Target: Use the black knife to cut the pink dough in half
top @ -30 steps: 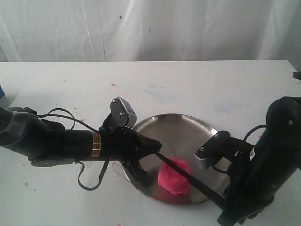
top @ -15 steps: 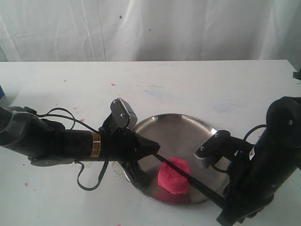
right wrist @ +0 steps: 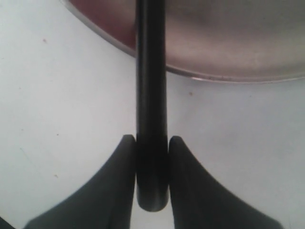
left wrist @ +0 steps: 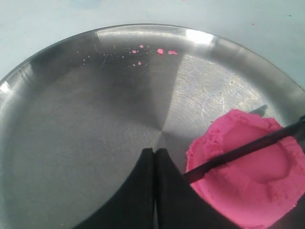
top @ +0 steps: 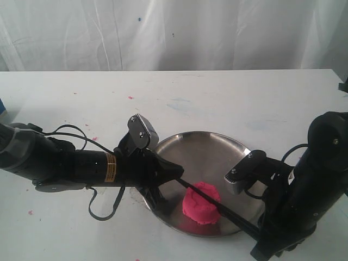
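The pink dough (top: pixel 197 211) is a round lump with a dented top, lying on the near part of a steel plate (top: pixel 212 149). The black knife (top: pixel 231 216) lies slanted across the top of the dough (left wrist: pixel 252 193). Its blade (left wrist: pixel 238 152) rests in the dent, and its tip ends against the side of my left gripper's finger. My right gripper (right wrist: pixel 151 142) is shut on the knife's handle (right wrist: pixel 151 95) just outside the plate's rim (right wrist: pixel 228 71), low at the table's front (top: pixel 260 240). My left gripper (left wrist: pixel 155 151) is shut with nothing between its fingers, over the plate (left wrist: pixel 95 119) beside the dough (top: pixel 181 173).
Tiny pink crumbs (left wrist: pixel 160 51) lie near the plate's far rim, and pink specks (top: pixel 130 98) dot the white table. A blue object (top: pixel 2 106) shows at the left edge. A black cable (top: pixel 103 209) loops under the left arm. A white curtain hangs behind.
My left gripper has dipped very slightly toward the plate. The knife, the dough and the right arm have stayed where they were.
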`<action>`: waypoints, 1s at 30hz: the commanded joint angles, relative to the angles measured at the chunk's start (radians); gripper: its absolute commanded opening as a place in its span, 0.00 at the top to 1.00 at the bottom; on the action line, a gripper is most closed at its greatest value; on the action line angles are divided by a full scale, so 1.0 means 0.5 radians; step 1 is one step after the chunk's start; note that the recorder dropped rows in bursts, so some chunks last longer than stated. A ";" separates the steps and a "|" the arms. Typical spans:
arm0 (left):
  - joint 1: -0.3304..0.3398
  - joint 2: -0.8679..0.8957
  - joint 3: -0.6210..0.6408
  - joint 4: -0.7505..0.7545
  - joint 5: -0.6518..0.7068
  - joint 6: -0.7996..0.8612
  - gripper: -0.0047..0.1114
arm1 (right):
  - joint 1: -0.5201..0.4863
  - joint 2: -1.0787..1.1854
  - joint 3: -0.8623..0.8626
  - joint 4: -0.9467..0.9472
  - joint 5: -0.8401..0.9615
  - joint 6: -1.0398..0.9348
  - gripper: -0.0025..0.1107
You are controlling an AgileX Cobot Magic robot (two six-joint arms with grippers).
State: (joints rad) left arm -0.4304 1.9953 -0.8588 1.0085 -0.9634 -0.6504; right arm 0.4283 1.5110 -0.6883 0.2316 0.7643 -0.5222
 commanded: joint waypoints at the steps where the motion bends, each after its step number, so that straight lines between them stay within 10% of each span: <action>1: -0.003 0.013 0.016 0.080 0.152 -0.007 0.96 | 0.004 0.008 0.004 0.007 -0.035 0.021 0.98; 30: 0.001 -0.028 0.016 0.080 -0.032 -0.007 0.96 | 0.004 0.041 0.004 0.007 -0.039 0.038 0.98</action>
State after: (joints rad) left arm -0.4304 2.0063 -0.8569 1.0412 -0.9155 -0.6504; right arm 0.4290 1.5313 -0.6883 0.2335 0.7553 -0.5192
